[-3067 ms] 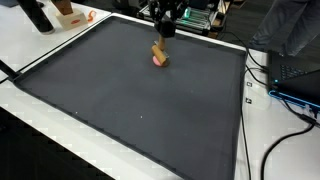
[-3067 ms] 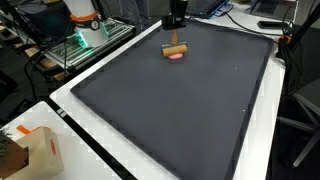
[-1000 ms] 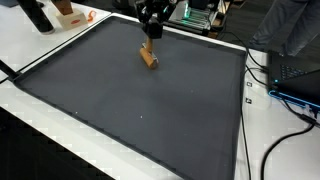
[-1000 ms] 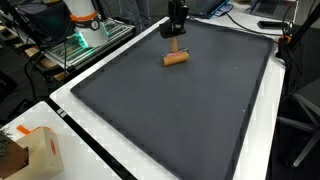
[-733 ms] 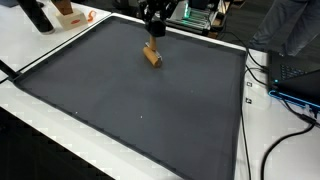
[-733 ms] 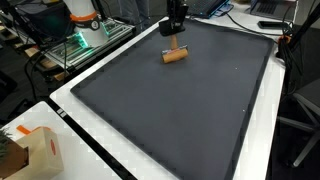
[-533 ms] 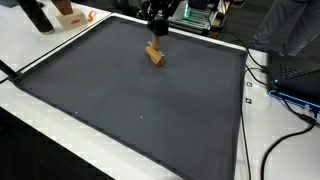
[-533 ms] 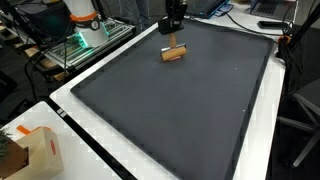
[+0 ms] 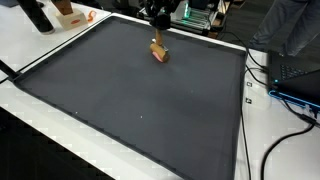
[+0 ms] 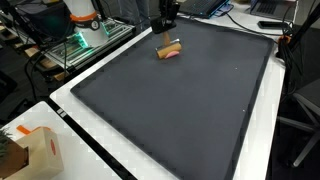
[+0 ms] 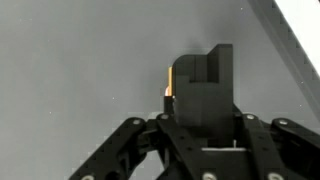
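Note:
A small wooden tool with a thin handle and a pink lump under its roller sits low over the far part of the black mat (image 9: 130, 110) in both exterior views (image 10: 169, 49). My gripper (image 9: 158, 30) is directly above it, near the mat's far edge (image 10: 167, 26). In the wrist view the fingers (image 11: 205, 70) are closed on the tool's handle and look like one dark block. A sliver of the wooden tool (image 11: 170, 82) shows beside them. The grip point itself is hidden.
The mat (image 10: 180, 110) lies on a white table. A cardboard box (image 10: 35, 150) stands at one corner, with an orange-and-white object (image 10: 83, 15) and a green-lit device (image 10: 78, 45) beside the mat. Cables and a dark device (image 9: 295, 80) lie along one side.
The wooden tool has turned and shifted toward the mat's far edge along with the gripper. The gripper has stayed at about the same height.

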`<move>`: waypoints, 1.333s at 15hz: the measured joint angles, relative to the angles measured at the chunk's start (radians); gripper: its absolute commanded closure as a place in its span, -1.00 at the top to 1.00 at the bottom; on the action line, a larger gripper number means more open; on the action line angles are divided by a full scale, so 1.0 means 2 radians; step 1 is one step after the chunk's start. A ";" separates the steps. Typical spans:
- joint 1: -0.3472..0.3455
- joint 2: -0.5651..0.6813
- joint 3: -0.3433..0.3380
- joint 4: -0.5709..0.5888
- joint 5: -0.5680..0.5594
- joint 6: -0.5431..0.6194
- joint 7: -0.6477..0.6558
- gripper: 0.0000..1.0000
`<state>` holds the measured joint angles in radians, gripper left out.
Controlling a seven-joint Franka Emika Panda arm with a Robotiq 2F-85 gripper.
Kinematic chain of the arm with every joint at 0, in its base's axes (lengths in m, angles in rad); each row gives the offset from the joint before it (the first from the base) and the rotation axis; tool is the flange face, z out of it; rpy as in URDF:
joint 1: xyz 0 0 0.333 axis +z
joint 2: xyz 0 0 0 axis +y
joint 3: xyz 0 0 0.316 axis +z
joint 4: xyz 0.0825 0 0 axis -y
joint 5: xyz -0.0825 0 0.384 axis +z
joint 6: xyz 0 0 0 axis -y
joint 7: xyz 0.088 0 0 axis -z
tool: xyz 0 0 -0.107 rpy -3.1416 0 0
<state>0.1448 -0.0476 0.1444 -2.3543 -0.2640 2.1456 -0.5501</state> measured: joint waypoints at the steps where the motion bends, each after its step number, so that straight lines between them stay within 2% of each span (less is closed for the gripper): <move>1: 0.000 -0.003 0.000 -0.003 0.000 -0.002 0.000 -0.53; 13: 0.000 -0.039 -0.001 -0.017 -0.020 -0.007 0.023 -0.53; 20: 0.003 -0.008 0.009 -0.016 -0.070 -0.055 0.052 -0.53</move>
<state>0.1509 -0.0637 0.1627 -2.3871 -0.4047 2.0357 -0.4462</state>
